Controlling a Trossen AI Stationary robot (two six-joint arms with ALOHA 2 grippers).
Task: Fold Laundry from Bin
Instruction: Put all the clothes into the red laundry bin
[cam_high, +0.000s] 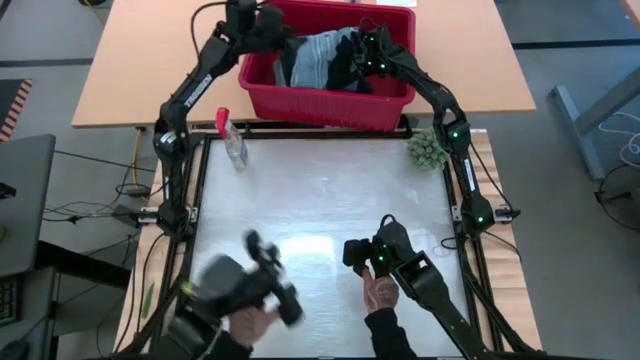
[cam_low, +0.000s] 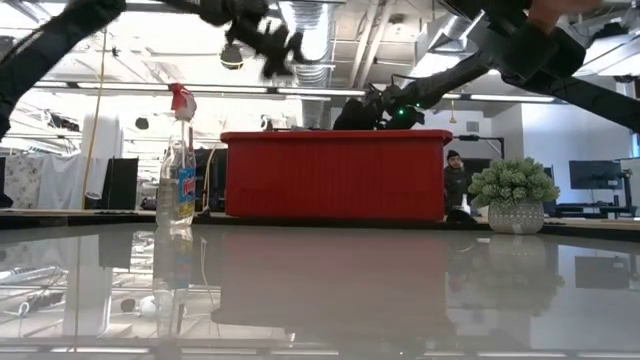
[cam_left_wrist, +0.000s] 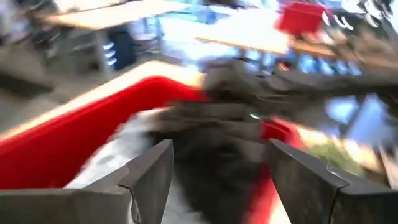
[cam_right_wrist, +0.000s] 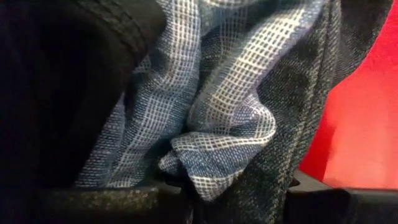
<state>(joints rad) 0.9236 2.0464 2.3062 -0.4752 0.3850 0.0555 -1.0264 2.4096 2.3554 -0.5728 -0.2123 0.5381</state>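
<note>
Rumpled laundry (cam_high: 318, 60) — blue, black — fills red bin (cam_high: 330, 102).

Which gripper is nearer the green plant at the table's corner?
Right. The right gripper is down in the red bin among the laundry, nearer the plant. The left gripper hangs over the bin's far side.

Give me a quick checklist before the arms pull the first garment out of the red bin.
1. Laundry inside the bin: ok.
2. Left gripper open above the bin's left end: ok.
3. Right gripper down in the laundry, checked blue cloth bunched at its fingers: ok.
4. Right gripper's grip on the cloth: cannot tell.
5. Spray bottle and small plant stand near the bin, beside the folding area: not ok.
</note>
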